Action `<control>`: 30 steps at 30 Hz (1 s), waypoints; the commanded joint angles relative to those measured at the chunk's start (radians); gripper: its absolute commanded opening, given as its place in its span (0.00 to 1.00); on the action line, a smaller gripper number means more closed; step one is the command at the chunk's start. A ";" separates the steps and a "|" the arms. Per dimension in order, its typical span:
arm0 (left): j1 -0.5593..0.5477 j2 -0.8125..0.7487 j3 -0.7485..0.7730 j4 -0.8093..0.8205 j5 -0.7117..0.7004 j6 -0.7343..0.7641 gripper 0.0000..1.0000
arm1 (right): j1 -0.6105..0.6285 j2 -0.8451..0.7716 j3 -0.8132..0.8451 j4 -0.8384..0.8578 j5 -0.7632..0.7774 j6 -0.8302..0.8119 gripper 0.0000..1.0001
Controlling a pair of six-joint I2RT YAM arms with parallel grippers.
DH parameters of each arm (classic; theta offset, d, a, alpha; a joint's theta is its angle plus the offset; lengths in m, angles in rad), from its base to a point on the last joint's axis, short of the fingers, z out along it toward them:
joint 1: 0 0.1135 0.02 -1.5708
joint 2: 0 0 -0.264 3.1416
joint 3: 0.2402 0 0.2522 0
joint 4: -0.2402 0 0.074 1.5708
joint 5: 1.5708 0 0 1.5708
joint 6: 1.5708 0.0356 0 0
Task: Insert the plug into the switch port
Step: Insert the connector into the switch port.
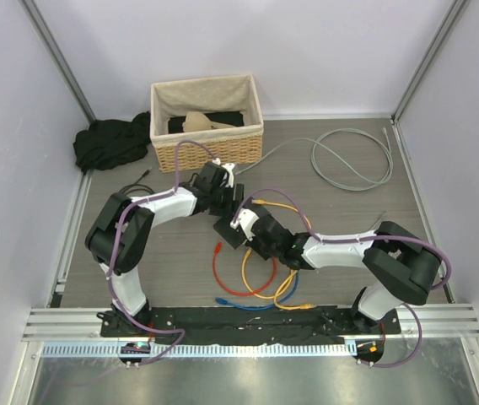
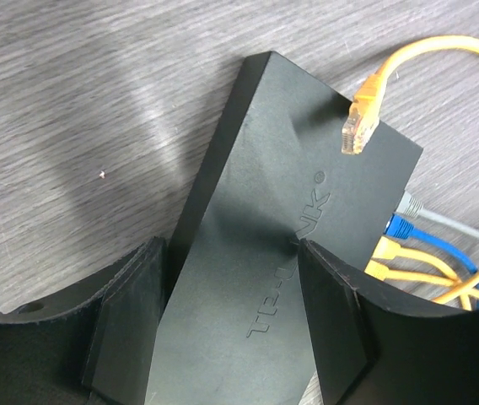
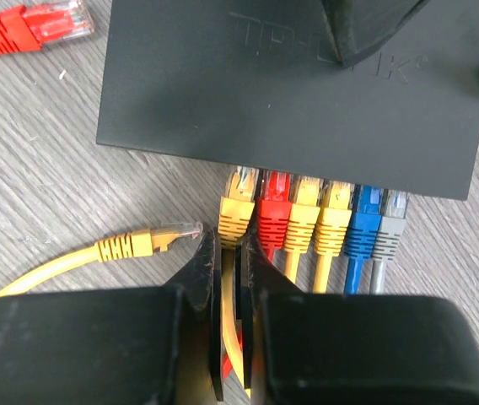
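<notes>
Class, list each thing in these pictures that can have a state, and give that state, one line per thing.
switch, flat on the table, six plugs in a row at its ports
left gripper, open, astride the switch
right gripper, shut on the yellow cable behind the leftmost plug
loose yellow plug, unplugged, on the table
red plug, unplugged, on the table
</notes>
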 commanded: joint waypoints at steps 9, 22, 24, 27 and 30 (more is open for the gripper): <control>-0.114 0.030 -0.109 -0.024 0.199 -0.201 0.64 | -0.077 -0.008 0.169 0.257 -0.044 0.041 0.01; -0.173 0.036 -0.118 -0.023 0.222 -0.215 0.63 | -0.121 0.070 0.301 0.266 -0.092 0.031 0.01; -0.172 0.029 -0.118 -0.040 0.186 -0.199 0.63 | -0.123 0.076 0.329 0.250 -0.096 0.028 0.01; -0.158 0.029 -0.077 -0.110 0.094 -0.146 0.65 | -0.124 0.074 0.315 0.202 -0.107 0.037 0.01; -0.126 0.055 -0.007 -0.155 0.032 -0.085 0.68 | -0.126 0.055 0.248 0.165 -0.121 0.084 0.01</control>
